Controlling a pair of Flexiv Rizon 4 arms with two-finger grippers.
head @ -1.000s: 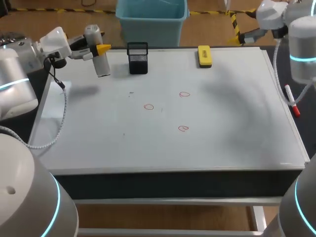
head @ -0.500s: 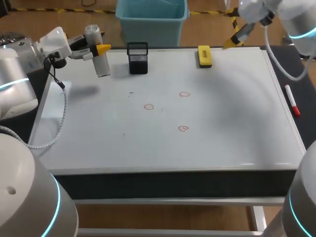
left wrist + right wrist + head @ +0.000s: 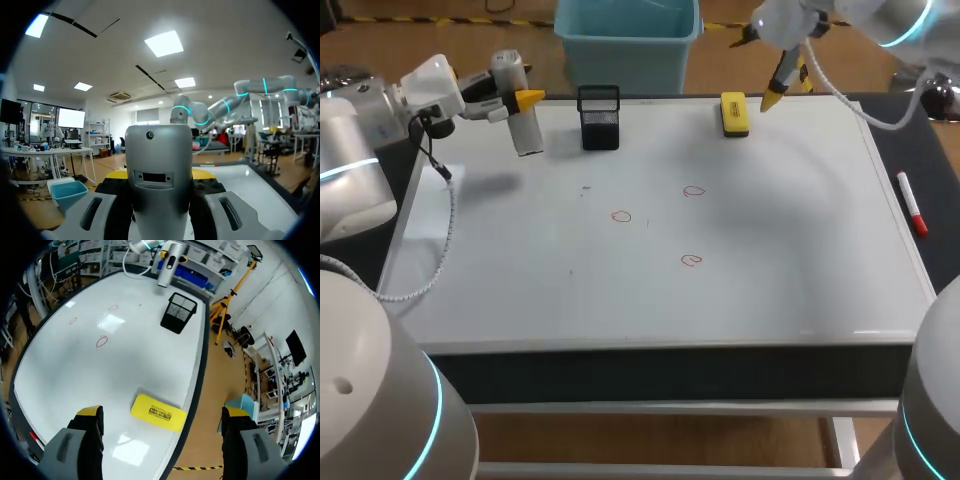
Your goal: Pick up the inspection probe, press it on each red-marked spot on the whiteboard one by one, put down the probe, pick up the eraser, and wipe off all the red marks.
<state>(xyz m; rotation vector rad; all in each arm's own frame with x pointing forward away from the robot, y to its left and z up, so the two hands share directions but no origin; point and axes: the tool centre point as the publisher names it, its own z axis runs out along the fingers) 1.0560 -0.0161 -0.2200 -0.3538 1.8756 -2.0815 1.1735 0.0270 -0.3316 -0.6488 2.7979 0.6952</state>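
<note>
Left gripper [image 3: 520, 101] clamps the probe [image 3: 526, 132] at far left; right gripper [image 3: 162, 412] hangs spread wide, pointing down.

Grey inspection probe [image 3: 158, 170] clamped in the left gripper [image 3: 159, 202], whiteboard [image 3: 252, 184] ahead, right arm [image 3: 227, 104] beyond it

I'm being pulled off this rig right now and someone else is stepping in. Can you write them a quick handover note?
Left gripper: fingers shut on the probe, near the far left corner of the whiteboard.
Right gripper: fingers open, above the eraser, not touching it.
Red marks: all three are on the board, unwiped.
Done: probe picked up. Whether any spot has been pressed cannot be told.
Left: press any spots not yet done, put the probe down, pick up the eraser, wipe off the marks.
</note>
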